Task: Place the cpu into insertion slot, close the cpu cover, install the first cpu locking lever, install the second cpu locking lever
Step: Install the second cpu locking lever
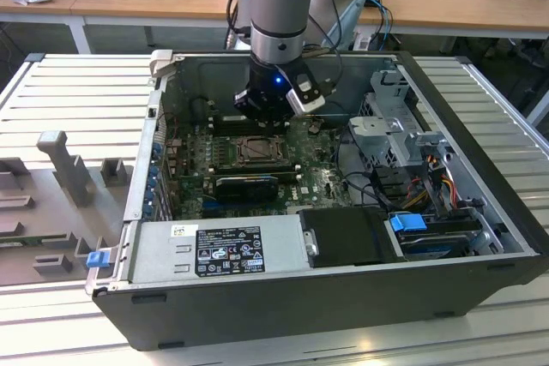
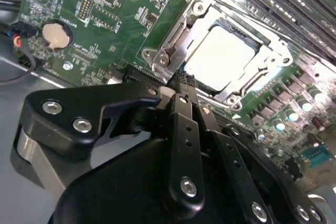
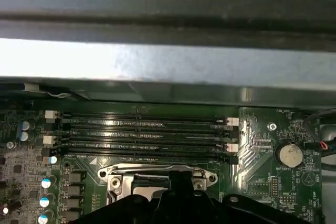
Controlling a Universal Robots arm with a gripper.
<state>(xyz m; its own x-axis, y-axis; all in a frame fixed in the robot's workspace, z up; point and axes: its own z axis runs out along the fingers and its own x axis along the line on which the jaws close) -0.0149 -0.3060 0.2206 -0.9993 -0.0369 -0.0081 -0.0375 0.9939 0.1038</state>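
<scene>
Pincer [image 2: 181, 80] of black metal, its two fingers drawn together with nothing between them, tips hovering just beside one edge of the cpu cover [image 2: 268, 40]. In the second wrist view the cover lies flat and closed, a silvery frame around a square window. Through that window shows the cpu [image 2: 220, 59], a pale square chip lying flat in the insertion slot [image 2: 239, 95], face up; being square, it has no long axis, and its sides run parallel to the frame. Whether the locking levers are latched cannot be told.

Green motherboard [image 2: 105, 30] surrounds the slot, with a round coin battery [image 2: 55, 34] well apart from it. In the first wrist view, four long black memory slots [image 3: 147, 135] run parallel to one side of the cover.

Seen from the exterior view, the arm [image 1: 279, 6] reaches straight down into an open computer case [image 1: 343, 297] lying on its side on a ribbed grey desk [image 1: 77, 92].
</scene>
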